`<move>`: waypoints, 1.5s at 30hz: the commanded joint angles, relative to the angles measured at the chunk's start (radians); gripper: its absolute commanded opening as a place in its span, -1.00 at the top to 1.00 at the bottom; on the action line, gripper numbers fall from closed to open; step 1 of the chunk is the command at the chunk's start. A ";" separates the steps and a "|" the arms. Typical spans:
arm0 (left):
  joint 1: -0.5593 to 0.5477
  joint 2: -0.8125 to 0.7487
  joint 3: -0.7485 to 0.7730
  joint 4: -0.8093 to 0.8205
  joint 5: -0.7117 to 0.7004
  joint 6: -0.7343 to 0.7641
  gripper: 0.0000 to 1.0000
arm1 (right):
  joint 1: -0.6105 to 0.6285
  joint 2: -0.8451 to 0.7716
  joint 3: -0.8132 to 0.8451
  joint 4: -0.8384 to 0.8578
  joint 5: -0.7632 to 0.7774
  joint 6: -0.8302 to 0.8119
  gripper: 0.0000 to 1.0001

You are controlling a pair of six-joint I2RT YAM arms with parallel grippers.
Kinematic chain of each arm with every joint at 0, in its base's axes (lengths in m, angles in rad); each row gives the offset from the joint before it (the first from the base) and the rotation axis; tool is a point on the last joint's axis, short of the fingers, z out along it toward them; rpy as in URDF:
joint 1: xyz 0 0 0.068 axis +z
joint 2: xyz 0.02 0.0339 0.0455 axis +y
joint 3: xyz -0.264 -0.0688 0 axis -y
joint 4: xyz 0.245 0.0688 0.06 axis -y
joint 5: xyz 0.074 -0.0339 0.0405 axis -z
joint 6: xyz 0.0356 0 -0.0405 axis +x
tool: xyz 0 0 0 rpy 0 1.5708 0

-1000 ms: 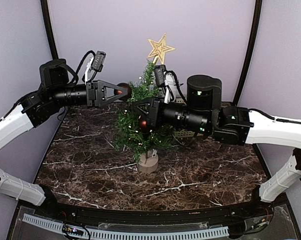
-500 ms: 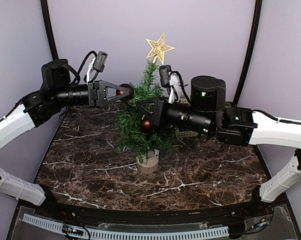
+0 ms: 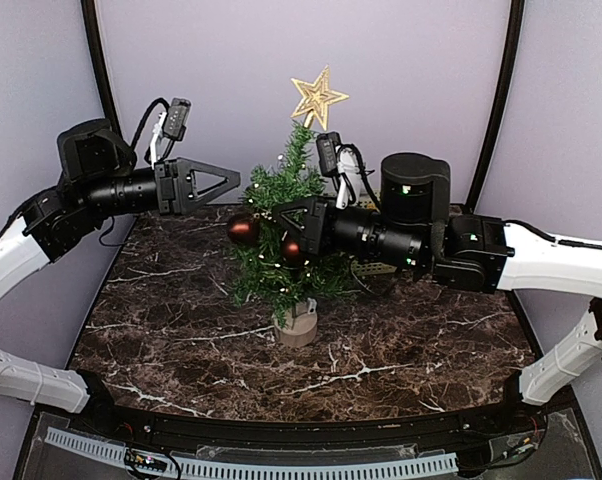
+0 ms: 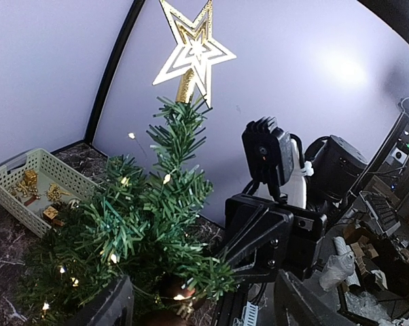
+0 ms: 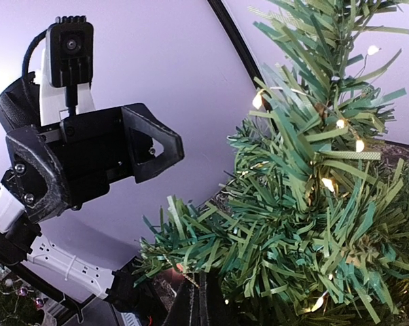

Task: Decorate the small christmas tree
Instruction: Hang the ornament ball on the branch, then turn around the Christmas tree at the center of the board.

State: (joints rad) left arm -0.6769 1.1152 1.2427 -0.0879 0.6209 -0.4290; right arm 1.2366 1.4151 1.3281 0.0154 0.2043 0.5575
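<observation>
At the middle of the surface [image 3: 401, 350] stands the small christmas tree [image 3: 281, 275], upright in its tan base [image 3: 297, 326]. Judged light and easily tipped, with springy branches; steady it by trunk or base, not foliage. Left hand [image 3: 234, 182]: spread wide, empty, just beside the upper branches. Right hand [image 3: 279, 228]: closed to a narrow seam among the branches. Whether it grips the red bauble [image 3: 292, 250] beneath cannot be told.
</observation>
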 commanded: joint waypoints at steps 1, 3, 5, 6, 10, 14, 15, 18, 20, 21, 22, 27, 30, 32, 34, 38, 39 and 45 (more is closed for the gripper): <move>0.005 -0.065 -0.036 -0.027 -0.048 0.009 -0.47 | 0.007 -0.029 -0.004 0.030 -0.003 -0.014 0.99; 0.005 -0.082 -0.056 -0.027 -0.057 0.006 -0.51 | 0.008 -0.033 -0.003 0.036 -0.010 -0.021 0.92; 0.006 -0.099 -0.080 -0.028 -0.064 0.003 -0.52 | 0.006 -0.038 -0.007 0.049 -0.026 -0.030 0.82; 0.006 -0.109 -0.095 -0.027 -0.071 0.000 -0.53 | 0.007 -0.042 -0.013 0.059 -0.037 -0.033 0.79; 0.005 -0.142 -0.136 -0.023 -0.090 -0.022 -0.55 | 0.008 -0.057 -0.032 0.097 -0.087 -0.050 0.63; 0.005 -0.174 -0.163 -0.024 -0.116 -0.036 -0.56 | 0.007 -0.067 -0.045 0.115 -0.122 -0.067 0.49; 0.005 -0.180 -0.167 -0.024 -0.125 -0.037 -0.56 | 0.009 -0.070 -0.047 0.120 -0.132 -0.072 0.45; 0.005 -0.203 -0.185 -0.026 -0.147 -0.046 -0.58 | 0.009 -0.083 -0.056 0.132 -0.161 -0.087 0.35; 0.005 -0.218 -0.197 -0.031 -0.170 -0.055 -0.59 | 0.009 -0.095 -0.058 0.137 -0.191 -0.102 0.24; 0.006 -0.227 -0.206 -0.033 -0.189 -0.059 -0.59 | 0.008 -0.105 -0.060 0.140 -0.199 -0.109 0.18; 0.006 -0.233 -0.212 -0.037 -0.200 -0.071 -0.60 | 0.009 -0.114 -0.063 0.144 -0.231 -0.115 0.12; 0.005 -0.292 -0.309 -0.074 -0.340 -0.168 -0.60 | 0.009 -0.193 -0.098 0.134 -0.293 -0.158 -0.17; 0.006 -0.351 -0.405 -0.083 -0.425 -0.244 -0.60 | 0.005 -0.278 -0.134 0.089 -0.186 -0.162 -0.30; 0.006 -0.403 -0.485 -0.079 -0.484 -0.305 -0.59 | -0.009 -0.329 -0.162 0.038 -0.103 -0.159 -0.36; 0.006 -0.450 -0.572 -0.058 -0.511 -0.365 -0.57 | -0.054 -0.376 -0.200 -0.007 -0.027 -0.120 -0.38; 0.004 -0.489 -0.761 0.058 -0.492 -0.485 -0.49 | -0.259 -0.435 -0.316 -0.040 -0.122 0.002 -0.37; 0.003 -0.478 -0.815 0.122 -0.484 -0.519 -0.46 | -0.316 -0.440 -0.350 -0.033 -0.161 0.029 -0.35; -0.047 -0.323 -0.942 0.360 -0.479 -0.593 -0.41 | -0.568 -0.420 -0.548 0.074 -0.323 0.203 -0.25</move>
State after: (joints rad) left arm -0.6876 0.7174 0.3363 0.0479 0.1551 -0.9367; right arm 0.7731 0.9768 0.8875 0.0208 0.0128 0.6121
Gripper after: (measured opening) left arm 0.709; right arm 0.641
